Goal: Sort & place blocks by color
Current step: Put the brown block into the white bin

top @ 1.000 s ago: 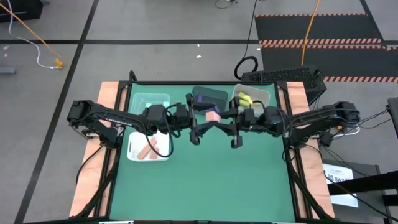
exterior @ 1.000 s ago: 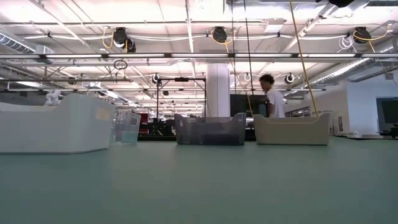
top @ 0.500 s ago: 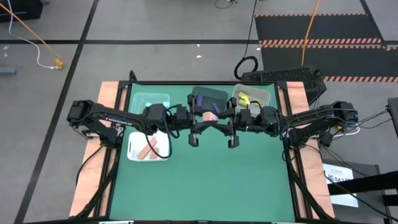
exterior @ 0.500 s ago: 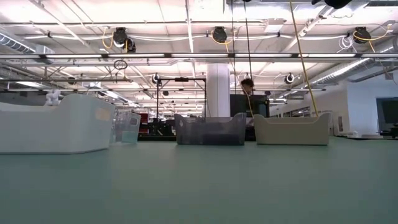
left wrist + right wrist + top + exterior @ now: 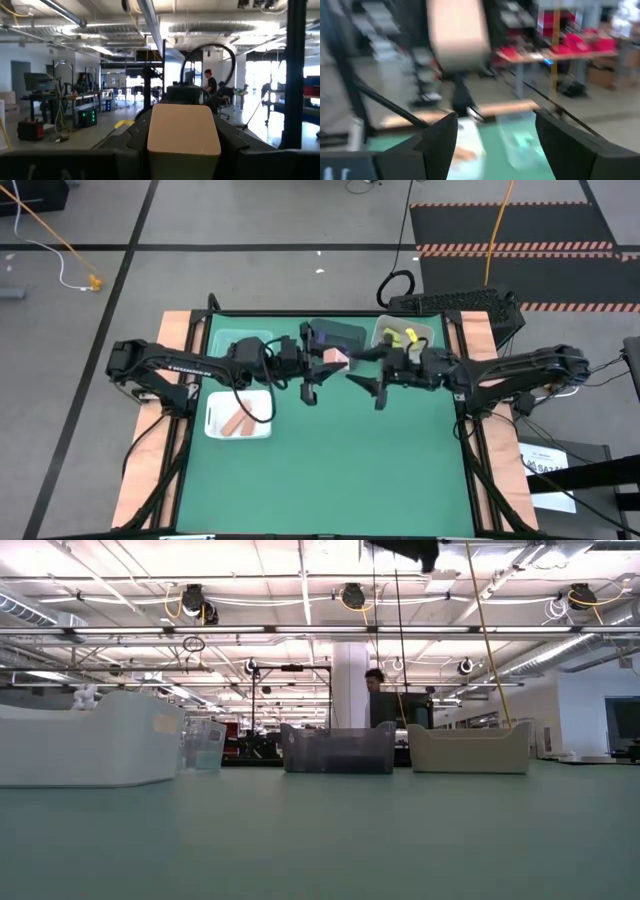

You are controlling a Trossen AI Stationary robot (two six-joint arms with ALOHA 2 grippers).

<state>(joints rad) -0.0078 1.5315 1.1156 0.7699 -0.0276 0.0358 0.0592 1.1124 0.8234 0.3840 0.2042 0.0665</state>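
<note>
A salmon-orange block (image 5: 336, 358) hangs above the table's far middle, just in front of the dark bin (image 5: 338, 333). My left gripper (image 5: 324, 367) is shut on it; in the left wrist view the block (image 5: 183, 128) fills the gap between the fingers. My right gripper (image 5: 366, 381) stands a little to the block's right, open and holding nothing. In the blurred right wrist view its fingers (image 5: 439, 141) are spread, and the block (image 5: 458, 31) shows farther off. Two more salmon blocks (image 5: 236, 421) lie in the white tray (image 5: 214, 427). My left gripper pinches the salmon block by its two opposite sides (image 5: 153, 143) between its two fingers. The fingers (image 5: 134, 145) come at it roughly level from the table's left. The block is lifted clear of the table.
Three bins stand along the far edge. The clear one (image 5: 240, 340) is on the left, the dark one holds purple pieces, and the beige one (image 5: 422, 332) holds yellow-green blocks (image 5: 397, 337). The green mat (image 5: 330, 470) lies bare nearer the front. A person (image 5: 375, 680) walks in the room behind.
Both grippers stood at the salmon block. My left gripper has shut on it and keeps it, shifting it slightly toward the far edge. My right gripper has opened, let go, and drawn back toward the table's right.
</note>
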